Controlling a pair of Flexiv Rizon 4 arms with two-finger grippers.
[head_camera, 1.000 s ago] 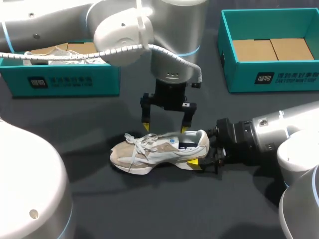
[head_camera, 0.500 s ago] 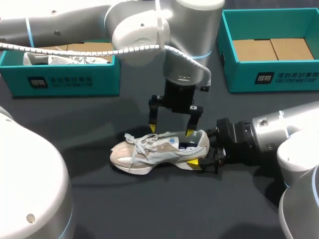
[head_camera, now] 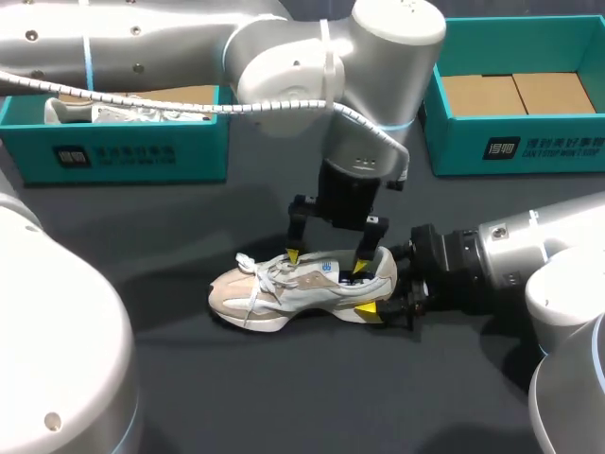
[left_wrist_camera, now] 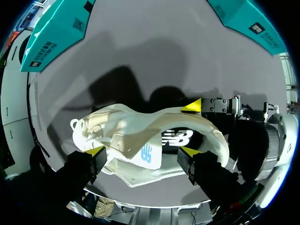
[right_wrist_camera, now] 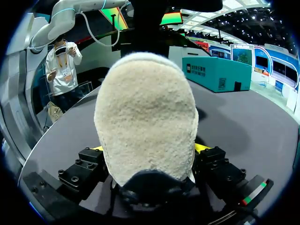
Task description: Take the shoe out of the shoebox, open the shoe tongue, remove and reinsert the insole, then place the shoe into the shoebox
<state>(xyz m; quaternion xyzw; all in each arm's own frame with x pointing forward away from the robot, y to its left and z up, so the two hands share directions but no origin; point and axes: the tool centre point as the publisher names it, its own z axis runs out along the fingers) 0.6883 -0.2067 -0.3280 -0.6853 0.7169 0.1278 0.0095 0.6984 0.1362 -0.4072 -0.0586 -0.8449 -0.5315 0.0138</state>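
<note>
– Whereabouts of the sneaker [head_camera: 302, 288]?
– Upright on the dark table [head_camera: 284, 397], outside both boxes, between the left shoebox [head_camera: 113, 151] and the right shoebox [head_camera: 510, 142]. Heel clamped from two sides by the right gripper [right_wrist_camera: 149, 152].
– And the left gripper [head_camera: 327, 262]?
– Directly above the sneaker, fingers spread wide. One yellow tip beside the laces, the other at the collar opening. Gripping nothing.

The fuzzy cream heel of a shoe [right_wrist_camera: 145, 117] fills the view, pinched from both sides by the yellow-tipped fingers of the right gripper [right_wrist_camera: 149, 150]. Beyond it, a teal shoebox [right_wrist_camera: 211, 75] sits on the dark table [right_wrist_camera: 243, 122].
</note>
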